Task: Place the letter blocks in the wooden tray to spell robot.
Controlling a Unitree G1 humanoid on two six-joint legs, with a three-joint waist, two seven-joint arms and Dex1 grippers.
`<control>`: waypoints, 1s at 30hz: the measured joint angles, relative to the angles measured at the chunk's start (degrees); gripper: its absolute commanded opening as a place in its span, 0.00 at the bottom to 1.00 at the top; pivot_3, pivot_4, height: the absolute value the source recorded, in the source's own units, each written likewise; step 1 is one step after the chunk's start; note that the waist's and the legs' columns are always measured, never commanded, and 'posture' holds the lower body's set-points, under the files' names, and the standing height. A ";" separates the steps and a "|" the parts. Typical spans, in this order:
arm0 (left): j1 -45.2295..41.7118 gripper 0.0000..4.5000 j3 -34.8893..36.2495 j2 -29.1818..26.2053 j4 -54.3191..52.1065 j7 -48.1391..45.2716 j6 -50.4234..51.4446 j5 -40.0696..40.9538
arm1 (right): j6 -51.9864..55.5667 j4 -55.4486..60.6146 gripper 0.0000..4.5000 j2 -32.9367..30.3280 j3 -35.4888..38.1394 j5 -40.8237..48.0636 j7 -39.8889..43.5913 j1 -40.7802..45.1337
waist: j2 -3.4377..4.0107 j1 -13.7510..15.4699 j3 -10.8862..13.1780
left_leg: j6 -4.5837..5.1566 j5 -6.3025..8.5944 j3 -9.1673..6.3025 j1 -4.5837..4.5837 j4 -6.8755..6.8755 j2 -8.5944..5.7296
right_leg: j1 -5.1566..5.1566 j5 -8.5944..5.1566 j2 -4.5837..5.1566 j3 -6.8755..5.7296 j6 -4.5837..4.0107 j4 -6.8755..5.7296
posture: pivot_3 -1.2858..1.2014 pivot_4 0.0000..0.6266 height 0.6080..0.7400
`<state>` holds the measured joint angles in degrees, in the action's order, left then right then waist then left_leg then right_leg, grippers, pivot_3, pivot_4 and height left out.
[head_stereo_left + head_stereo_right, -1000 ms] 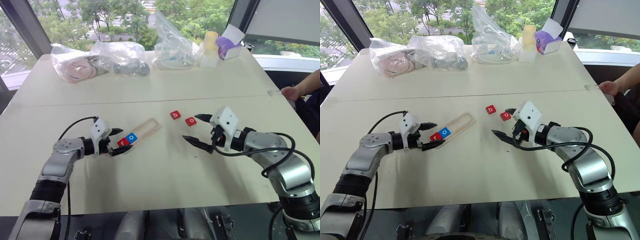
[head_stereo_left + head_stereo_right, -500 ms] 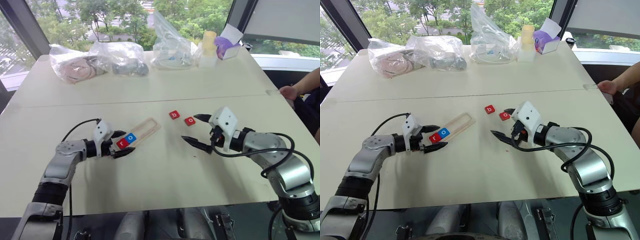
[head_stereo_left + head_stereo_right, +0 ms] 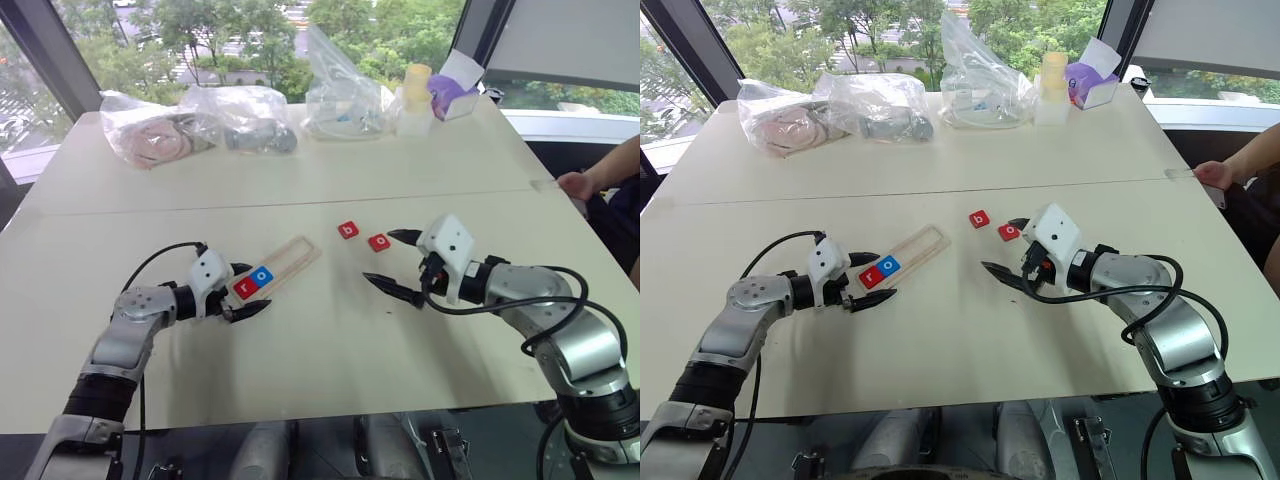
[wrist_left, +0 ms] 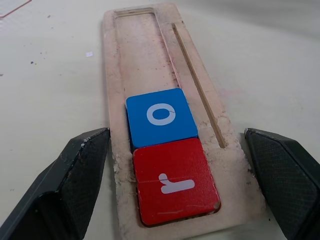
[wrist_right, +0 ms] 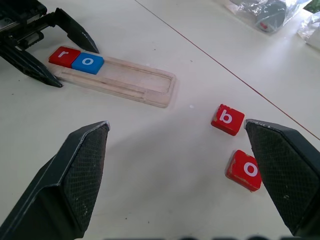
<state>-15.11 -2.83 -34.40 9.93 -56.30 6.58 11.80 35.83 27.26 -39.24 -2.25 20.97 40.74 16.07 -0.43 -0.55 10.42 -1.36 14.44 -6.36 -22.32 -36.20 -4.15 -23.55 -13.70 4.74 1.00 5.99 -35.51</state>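
The wooden tray [image 3: 291, 260] lies slanted on the table left of centre. A red r block [image 4: 175, 182] and a blue o block [image 4: 160, 117] sit side by side in the slot at the tray's near end; the rest of the slot is bare. My left gripper [image 3: 257, 286] is open, one finger on each side of that end, holding nothing. A red b block [image 3: 348, 230] and a red o block [image 3: 380, 242] lie loose on the table to the right of the tray. My right gripper [image 3: 378, 256] hovers open just in front of them, holding nothing.
Several clear plastic bags [image 3: 240, 115], a yellow-capped bottle [image 3: 419, 95] and a purple and white box [image 3: 457, 88] stand along the far edge. A person's hand [image 3: 580, 185] rests at the table's right edge. A seam [image 3: 200, 208] crosses the tabletop.
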 measured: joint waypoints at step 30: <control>4.17 0.70 -1.63 -1.06 -5.53 -3.05 0.34 1.05 | 0.00 -0.03 1.00 -0.89 -0.86 -0.06 0.97 0.24 | 0.29 -0.09 -0.28 | 0.00 0.00 0.03 0.09 0.04 0.01 | 0.08 0.00 0.00 0.03 -0.03 0.02 | 0.52 0.24 1.00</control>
<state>-10.94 -4.46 -35.46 4.40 -59.35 6.91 12.85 35.83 27.23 -40.13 -3.11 20.92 41.71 16.31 -0.14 -0.64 10.14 -1.36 14.44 -6.33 -22.23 -36.15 -4.14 -23.47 -13.70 4.74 1.03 5.97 -35.49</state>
